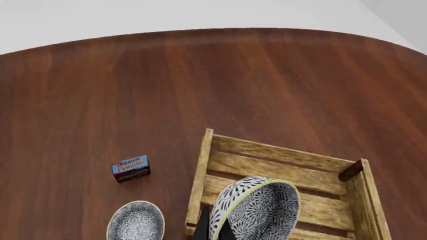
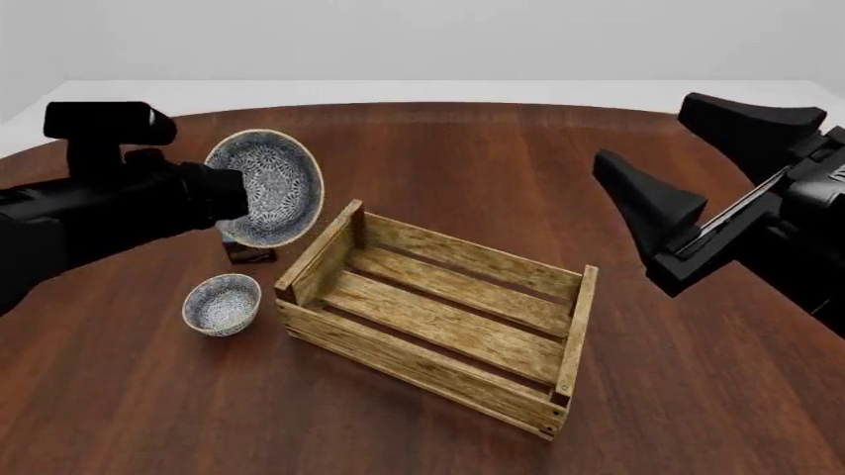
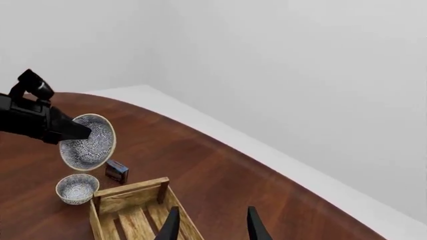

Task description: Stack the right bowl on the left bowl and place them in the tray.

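A blue-and-white patterned bowl point(image 2: 268, 188) hangs tilted on its side in the air, by the far left corner of the wooden slatted tray point(image 2: 410, 358). My left gripper point(image 2: 243, 196) is shut on its rim. In the left wrist view this bowl point(image 1: 259, 210) hides much of the gripper point(image 1: 215, 229), with the tray point(image 1: 280, 161) behind it. A second patterned bowl point(image 2: 222, 303) stands upright on the table, left of the tray and apart from it. My right gripper point(image 2: 643, 129) is open and holds nothing, raised to the right of the tray.
A small dark blue-red pudding box point(image 2: 248, 252) lies on the table behind the standing bowl, just left of the tray's far corner. The round brown table's far edge point(image 1: 220, 31) curves behind the tray. The tray holds nothing.
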`<action>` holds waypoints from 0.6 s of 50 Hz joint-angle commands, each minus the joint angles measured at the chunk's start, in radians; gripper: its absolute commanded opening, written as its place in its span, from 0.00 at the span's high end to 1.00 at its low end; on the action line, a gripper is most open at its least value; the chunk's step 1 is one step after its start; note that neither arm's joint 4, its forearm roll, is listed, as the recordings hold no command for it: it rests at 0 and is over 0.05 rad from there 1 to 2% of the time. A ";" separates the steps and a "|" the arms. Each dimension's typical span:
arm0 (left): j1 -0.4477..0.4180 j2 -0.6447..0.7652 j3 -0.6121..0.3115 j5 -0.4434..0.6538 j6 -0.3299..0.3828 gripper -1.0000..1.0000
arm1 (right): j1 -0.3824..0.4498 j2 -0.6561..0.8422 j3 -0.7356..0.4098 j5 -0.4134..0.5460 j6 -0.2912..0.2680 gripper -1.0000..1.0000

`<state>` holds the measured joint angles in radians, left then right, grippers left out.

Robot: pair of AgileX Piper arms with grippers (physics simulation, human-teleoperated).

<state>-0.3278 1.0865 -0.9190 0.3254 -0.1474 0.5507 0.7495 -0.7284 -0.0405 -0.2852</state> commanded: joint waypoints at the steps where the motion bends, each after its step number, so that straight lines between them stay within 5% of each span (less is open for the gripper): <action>1: 0.080 0.000 0.024 0.002 0.008 1.00 | -0.001 -0.013 0.000 0.003 -0.002 0.00; 30: 0.242 0.018 0.161 -0.080 -0.069 1.00 | -0.016 -0.001 0.005 -0.018 -0.007 0.00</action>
<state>-0.1398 1.1030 -0.7990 0.2787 -0.1928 0.5393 0.7462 -0.7249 -0.0536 -0.2917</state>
